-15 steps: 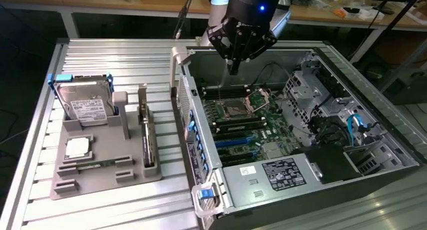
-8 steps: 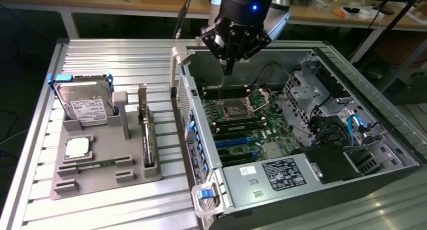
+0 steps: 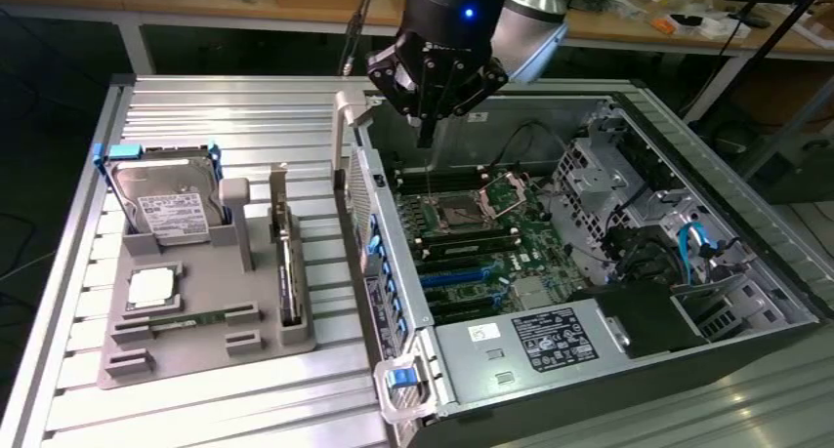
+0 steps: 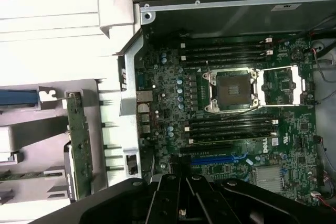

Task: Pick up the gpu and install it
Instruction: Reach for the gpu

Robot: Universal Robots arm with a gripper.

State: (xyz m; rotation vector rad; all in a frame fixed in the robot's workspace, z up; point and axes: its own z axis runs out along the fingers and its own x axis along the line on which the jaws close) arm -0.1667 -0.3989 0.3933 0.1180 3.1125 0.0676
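A: Right, status pls, big stuff first.

B: PC case [image 3: 612,302] has its side panel off, mobo [image 3: 470,243] facing up. Grey parts tray [image 3: 195,355] sits just outside the case wall, on the exterior view's left. The gpu [image 3: 288,272] stands on edge in the tray slot nearest the case. Nothing's touching it, so no pick yet.

A: How should the pick go?

B: IMO the step in hand is the approach to the card. Jaws need to part before any descent. Line up w/ the card's long top edge, pinch across the thin faces around mid-length, then lift straight up so it doesn't bind in the slot. Keep clear of the case wall, it's close.

A: And gpu vs gripper?

B: The gripper [image 3: 424,136] hangs over the case, near the wall facing the tray, tips pressed together, holding nothing. The gpu's well apart from it: outside that wall and lower. Wrist cam agrees, w/ the gpu [image 4: 80,145] beside the case and the gripper [image 4: 181,195] above the mobo.
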